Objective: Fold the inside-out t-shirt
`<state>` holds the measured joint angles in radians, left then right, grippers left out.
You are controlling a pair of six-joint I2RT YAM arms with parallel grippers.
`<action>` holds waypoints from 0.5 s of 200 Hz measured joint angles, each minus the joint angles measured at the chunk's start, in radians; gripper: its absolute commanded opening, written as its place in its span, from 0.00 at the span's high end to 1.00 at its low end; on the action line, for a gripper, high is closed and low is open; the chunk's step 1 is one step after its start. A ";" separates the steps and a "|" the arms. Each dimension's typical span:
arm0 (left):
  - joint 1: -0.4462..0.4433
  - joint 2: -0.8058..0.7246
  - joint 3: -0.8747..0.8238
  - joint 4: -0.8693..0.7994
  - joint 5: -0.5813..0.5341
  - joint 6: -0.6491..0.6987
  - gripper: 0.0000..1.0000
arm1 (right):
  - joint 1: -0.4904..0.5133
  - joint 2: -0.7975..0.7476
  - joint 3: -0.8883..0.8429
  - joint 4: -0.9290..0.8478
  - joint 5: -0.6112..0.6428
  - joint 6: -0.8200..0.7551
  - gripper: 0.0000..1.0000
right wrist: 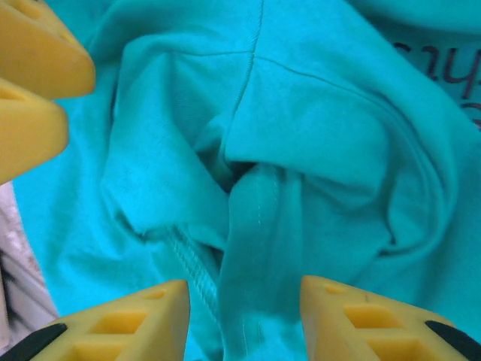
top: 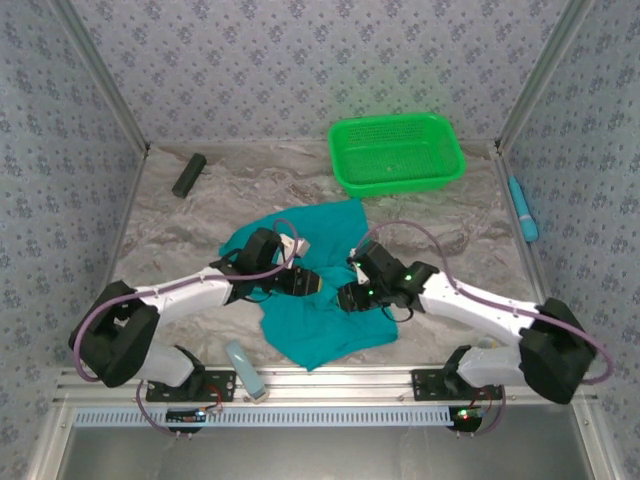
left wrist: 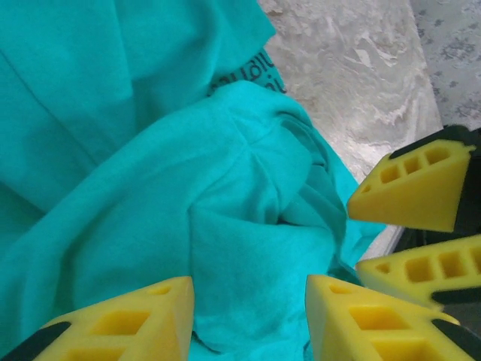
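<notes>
On the table point(top: 180, 240), near its front middle, the inside-out t-shirt point(top: 320, 335) is found bunched in deep folds. The left tool point(left wrist: 248, 320) and right tool point(right wrist: 244, 320) are spread just above it, nothing pinched. Several layers could be caught together if a closing were made blindly. The marbled surface is enclosed by patterned walls point(top: 300, 60).

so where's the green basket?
Top view: the green basket sits at the back of the table, right of centre, just beyond the teal t-shirt.
</notes>
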<state>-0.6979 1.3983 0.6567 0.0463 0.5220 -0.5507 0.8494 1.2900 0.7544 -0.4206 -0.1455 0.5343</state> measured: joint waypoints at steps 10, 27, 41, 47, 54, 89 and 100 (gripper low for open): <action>0.000 0.013 0.006 -0.002 -0.018 0.000 0.57 | 0.019 0.042 0.009 0.008 0.020 -0.002 0.61; 0.005 0.043 0.022 -0.003 -0.048 0.000 0.57 | 0.047 0.106 0.027 0.011 0.068 -0.015 0.96; 0.013 0.069 0.037 -0.002 -0.069 0.000 0.57 | 0.057 0.132 0.038 0.009 0.112 -0.014 1.00; 0.018 0.083 0.044 -0.002 -0.078 0.000 0.57 | 0.059 0.130 0.040 0.008 0.130 -0.015 1.00; 0.021 0.099 0.052 -0.002 -0.089 0.000 0.58 | 0.058 0.121 0.042 0.006 0.146 -0.022 1.00; 0.037 0.209 0.101 0.018 -0.171 -0.014 0.67 | -0.059 -0.048 0.043 0.011 -0.002 -0.065 1.00; 0.037 0.257 0.117 0.040 -0.194 -0.021 0.68 | -0.134 -0.114 0.032 0.036 -0.064 -0.078 1.00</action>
<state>-0.6609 1.6558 0.7742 0.0860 0.3283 -0.5716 0.7155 1.1763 0.7864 -0.3847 -0.2092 0.4564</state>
